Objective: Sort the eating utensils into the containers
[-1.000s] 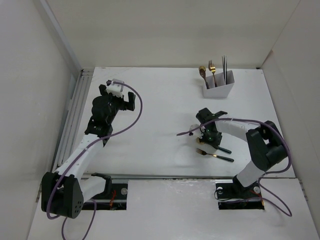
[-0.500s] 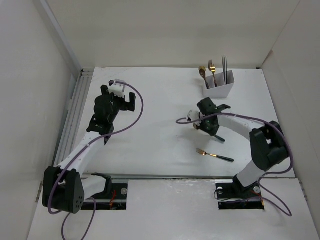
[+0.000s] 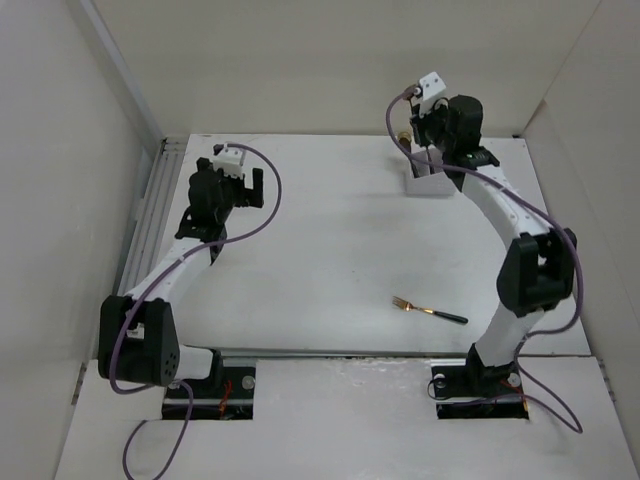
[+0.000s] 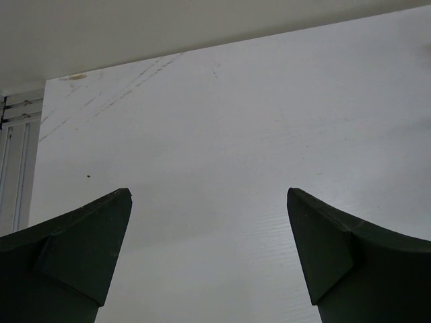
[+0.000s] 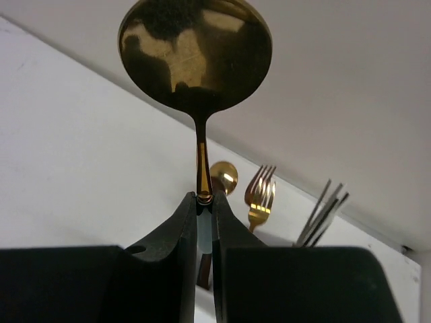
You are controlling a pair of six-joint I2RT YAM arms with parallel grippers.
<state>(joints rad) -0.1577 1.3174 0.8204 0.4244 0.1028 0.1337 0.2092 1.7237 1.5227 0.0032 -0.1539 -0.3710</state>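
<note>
Spoon: gold, pinched by the stem in the closed right gripper, bowl up, held over the white holder. Already in holder: second spoon, upright fork, chopsticks; compartments not distinguishable from these views. Outstanding: held spoon, plus dark-handled fork lying on the table, well apart. Left gripper: wide open, empty. Brands, labels, writing: none seen.
</note>
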